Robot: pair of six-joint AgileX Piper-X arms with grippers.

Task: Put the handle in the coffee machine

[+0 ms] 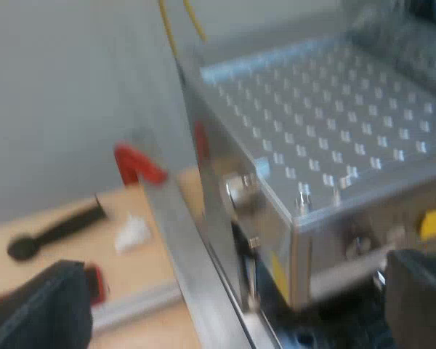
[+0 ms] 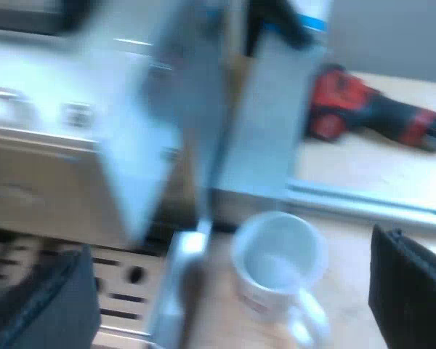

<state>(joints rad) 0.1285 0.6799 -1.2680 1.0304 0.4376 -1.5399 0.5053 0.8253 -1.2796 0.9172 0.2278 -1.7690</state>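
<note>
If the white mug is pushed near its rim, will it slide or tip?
The mug stands upright and looks empty, so probably light; a high push might tip it. Its smooth white wall may be slippery. It looks ceramic: stiff, likely breakable.

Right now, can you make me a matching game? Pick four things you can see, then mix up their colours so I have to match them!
Things:
1. mug
2. power tool
3. espresso machine
4. table

Colours:
A. silver metal
B. light wood
C. white
D. red and black

Right pairs: 1-C, 2-D, 3-A, 4-B.
</note>
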